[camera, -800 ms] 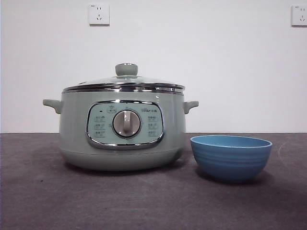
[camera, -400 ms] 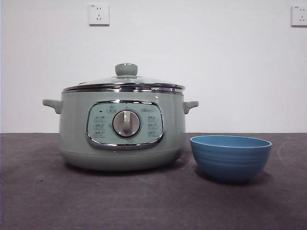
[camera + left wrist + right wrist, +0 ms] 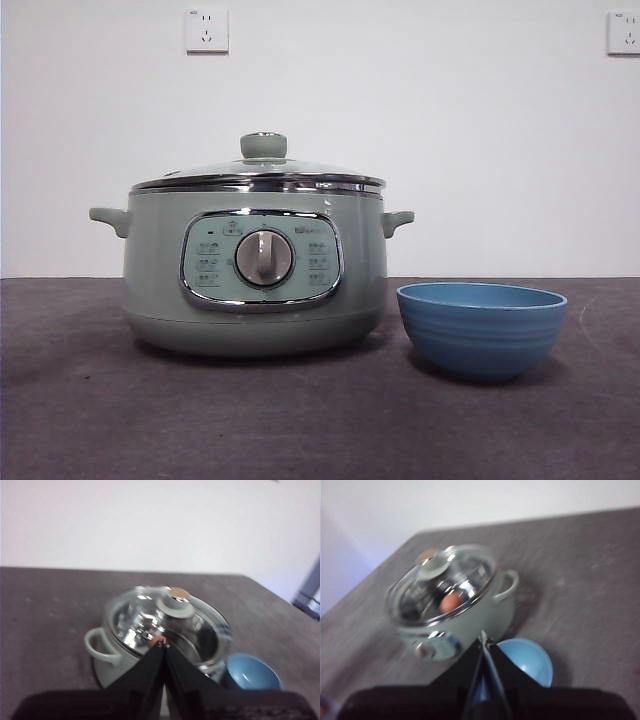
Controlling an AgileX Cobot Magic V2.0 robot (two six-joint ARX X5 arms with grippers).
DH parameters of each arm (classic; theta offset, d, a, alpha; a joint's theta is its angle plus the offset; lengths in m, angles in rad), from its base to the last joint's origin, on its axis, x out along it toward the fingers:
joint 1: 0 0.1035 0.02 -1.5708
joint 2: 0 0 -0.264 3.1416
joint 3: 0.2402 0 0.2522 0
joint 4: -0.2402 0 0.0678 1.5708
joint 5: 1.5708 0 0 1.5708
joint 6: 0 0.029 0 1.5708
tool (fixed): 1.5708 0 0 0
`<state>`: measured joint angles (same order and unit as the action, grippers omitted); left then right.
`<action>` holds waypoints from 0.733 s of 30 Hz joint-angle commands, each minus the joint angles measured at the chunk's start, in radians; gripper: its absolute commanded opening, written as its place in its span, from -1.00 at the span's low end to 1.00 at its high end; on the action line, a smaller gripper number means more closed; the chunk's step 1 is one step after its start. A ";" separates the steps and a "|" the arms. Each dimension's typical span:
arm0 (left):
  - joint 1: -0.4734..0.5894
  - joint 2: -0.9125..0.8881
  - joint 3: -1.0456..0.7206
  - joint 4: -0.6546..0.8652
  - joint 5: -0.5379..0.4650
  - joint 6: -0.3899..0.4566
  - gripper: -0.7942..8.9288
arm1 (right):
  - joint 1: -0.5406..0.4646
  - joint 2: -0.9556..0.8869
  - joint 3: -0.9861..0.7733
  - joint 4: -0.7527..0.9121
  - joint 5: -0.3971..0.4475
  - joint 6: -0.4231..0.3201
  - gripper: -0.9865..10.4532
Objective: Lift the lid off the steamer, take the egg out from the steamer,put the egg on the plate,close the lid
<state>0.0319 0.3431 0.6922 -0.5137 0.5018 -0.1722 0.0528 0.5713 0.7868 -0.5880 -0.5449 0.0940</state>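
Note:
The sage-green steamer (image 3: 255,270) stands at left of centre on the dark table, with the glass lid (image 3: 260,172) closed on it, green knob on top. The blue plate (image 3: 481,327) stands just to its right, empty. In the right wrist view the brown egg (image 3: 452,601) shows through the lid (image 3: 442,582) inside the steamer (image 3: 470,615), with the plate (image 3: 527,660) beside it. My left gripper (image 3: 163,645) is shut and empty, held above and short of the steamer (image 3: 112,652); the lid (image 3: 167,617) and plate (image 3: 251,672) show there. My right gripper (image 3: 484,637) is shut and empty, above the plate.
Two white wall sockets (image 3: 206,30) sit on the white wall behind. The dark table (image 3: 300,420) stretches in front of the pot and bowl. No arm shows in the front view.

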 commanded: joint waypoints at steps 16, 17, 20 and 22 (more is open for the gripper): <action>0.003 0.246 0.308 -0.333 0.213 0.203 -0.83 | 0.047 0.260 0.368 -0.484 -0.109 -0.248 -0.82; 0.003 0.246 0.308 -0.334 0.213 0.198 -0.81 | 0.047 0.260 0.368 -0.484 -0.109 -0.248 -0.80; 0.003 0.246 0.308 -0.333 0.212 0.194 -0.32 | 0.047 0.260 0.368 -0.484 -0.109 -0.248 -0.37; 0.002 0.246 0.308 -0.333 0.211 0.187 0.19 | 0.047 0.260 0.368 -0.483 -0.109 -0.243 -0.02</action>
<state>0.0319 0.5915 0.9962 -0.8516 0.7105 0.0151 0.0975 0.8318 1.1519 -1.0744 -0.6525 -0.1463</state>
